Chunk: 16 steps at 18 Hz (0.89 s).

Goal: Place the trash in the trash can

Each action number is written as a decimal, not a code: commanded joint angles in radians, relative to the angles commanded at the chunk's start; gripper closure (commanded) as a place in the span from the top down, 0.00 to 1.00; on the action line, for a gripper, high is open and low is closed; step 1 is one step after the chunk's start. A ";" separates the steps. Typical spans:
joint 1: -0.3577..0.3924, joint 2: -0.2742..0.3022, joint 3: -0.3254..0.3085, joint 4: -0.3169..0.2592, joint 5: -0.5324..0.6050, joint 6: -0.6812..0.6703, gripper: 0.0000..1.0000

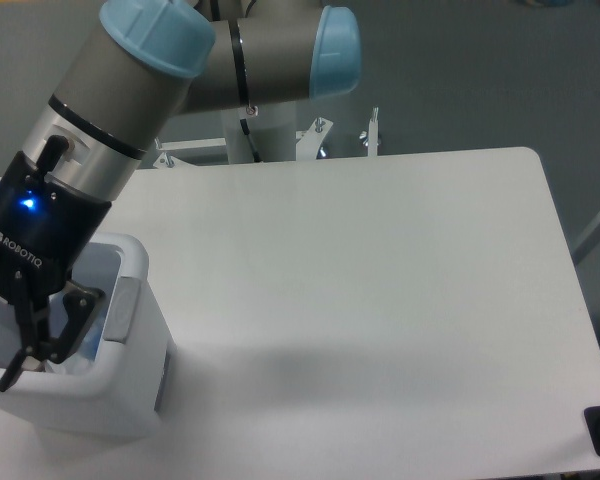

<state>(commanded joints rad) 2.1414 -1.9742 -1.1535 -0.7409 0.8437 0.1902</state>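
The bottle (pixel 85 345) is showing only as a pale blur inside the trash can (pixel 130 330), at the table's (pixel 380 300) left edge. My gripper (pixel 35 345) is reaching down into the can; I cannot tell whether my fingers (pixel 72 310) are clenched on the bottle or released.

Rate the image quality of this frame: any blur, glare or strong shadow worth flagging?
Fixed camera: soft overall, but with the gripper sharp over the trash can. A faint diffuse shadow lies on the table right of the can; no harsh glare. A blue light glows on the gripper body. The left edge crops the can and fingers.
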 joint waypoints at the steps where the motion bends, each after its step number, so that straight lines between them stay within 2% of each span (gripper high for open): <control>1: 0.000 0.000 -0.005 0.000 0.002 0.000 1.00; 3: 0.021 0.000 -0.021 -0.002 0.008 0.000 1.00; 8: 0.199 0.023 -0.121 -0.002 0.008 0.018 1.00; 13: 0.363 0.023 -0.228 -0.006 0.008 0.175 1.00; 16: 0.414 0.021 -0.281 -0.011 0.026 0.216 1.00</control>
<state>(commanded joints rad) 2.5555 -1.9528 -1.4341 -0.7516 0.8696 0.4065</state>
